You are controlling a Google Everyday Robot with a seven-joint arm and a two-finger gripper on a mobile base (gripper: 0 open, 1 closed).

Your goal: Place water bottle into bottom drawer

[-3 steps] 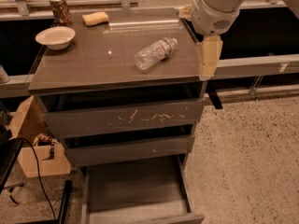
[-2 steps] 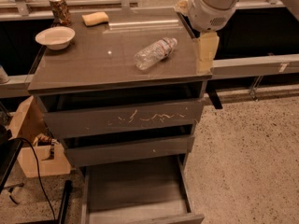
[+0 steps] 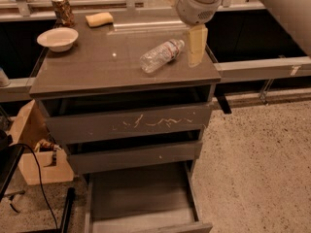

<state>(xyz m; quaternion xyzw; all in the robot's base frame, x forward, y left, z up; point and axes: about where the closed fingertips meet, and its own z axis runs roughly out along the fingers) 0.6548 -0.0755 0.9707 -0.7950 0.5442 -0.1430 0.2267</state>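
Gripper (image 3: 196, 57) hangs over the cabinet top (image 3: 97, 72) near its 3 o'clock edge, w/ the arm coming down from 12. It has shifted toward 9 o'clock vs 1 s ago, when it was out over the 3 o'clock edge, and now sits just beside the bottle's cap end. Contact: none. Open or closed: open.

Bottle (image 3: 162, 56) hasn't moved. It lies on its side on the top, right of centre, w/ the cap pointing approx 2 o'clock, toward the gripper.

Bottom drawer (image 3: 141, 193) is pulled out at 6 o'clock, same as before, grey floor showing. The bottle is not in it.

Top drawer (image 3: 131, 123) w/ scratched front and mid drawer (image 3: 136, 154) stick out only slightly, unchanged.

Bowl (image 3: 57, 39) at 10 o'clock on the top, can (image 3: 63, 11) behind it, sponge (image 3: 99, 19) approx 11 o'clock, all as before. Box (image 3: 31, 147) on the floor at 8 o'clock beside the cabinet.
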